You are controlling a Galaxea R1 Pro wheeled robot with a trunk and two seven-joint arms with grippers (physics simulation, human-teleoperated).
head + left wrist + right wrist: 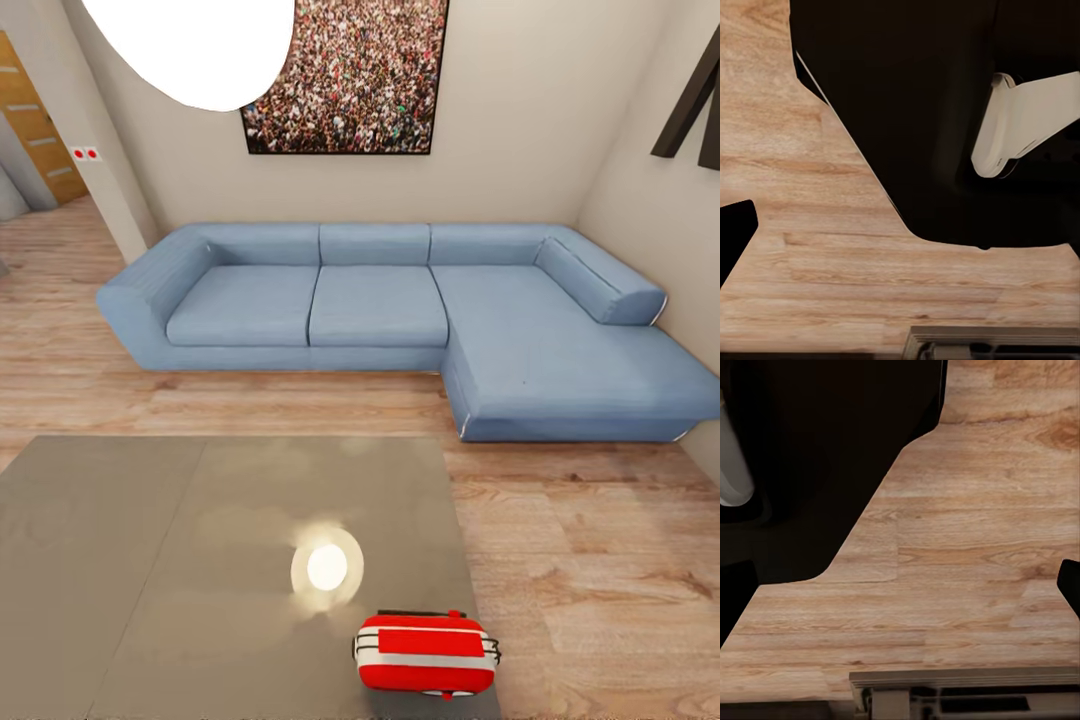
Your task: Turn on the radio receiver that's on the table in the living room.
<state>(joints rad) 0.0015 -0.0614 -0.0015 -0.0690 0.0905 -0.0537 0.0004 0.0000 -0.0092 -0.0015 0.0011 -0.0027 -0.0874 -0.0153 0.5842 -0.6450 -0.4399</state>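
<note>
Red radio receiver (427, 653) on table (150, 560) | near edge cropped | dial hidden

One radio receiver (427, 654), one table (150, 560), one sofa (400, 310)

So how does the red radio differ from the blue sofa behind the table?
The radio receiver is small, glossy red with a white band; the sofa is large, soft blue and L-shaped. The radio receiver sits on the grey table near its right front corner; the sofa stands on the wood floor against the walls. The radio receiver is close to the camera; the sofa lies beyond the table. Both have rounded corners.
</note>
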